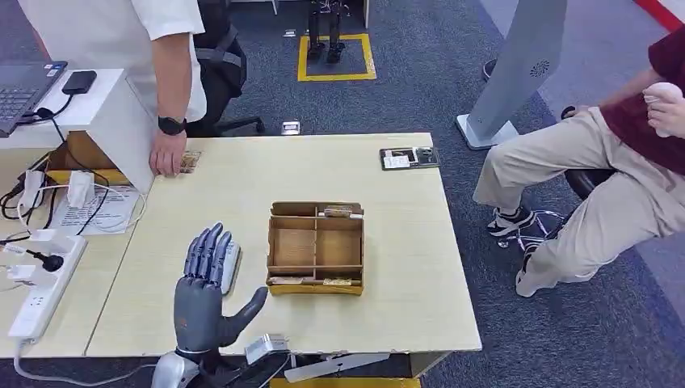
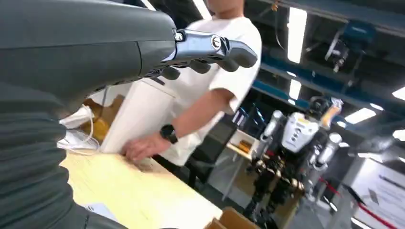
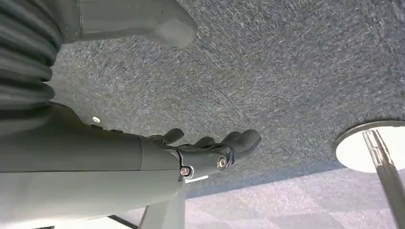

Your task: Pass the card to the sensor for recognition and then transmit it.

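Our left robot hand (image 1: 208, 283) hovers spread, empty, above the white card (image 1: 232, 265) left of the cardboard tray (image 1: 316, 246); we should descend squarely, pinching its edge.

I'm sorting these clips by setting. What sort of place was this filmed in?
Most likely a robotics lab or test hall: another humanoid robot stands in the background, yellow floor markings frame a bay on grey carpet, and the wooden table sits beside a laptop and power strip.

Grey ribbed wrist cover, dark-fingered left hand (image 1: 208, 283)
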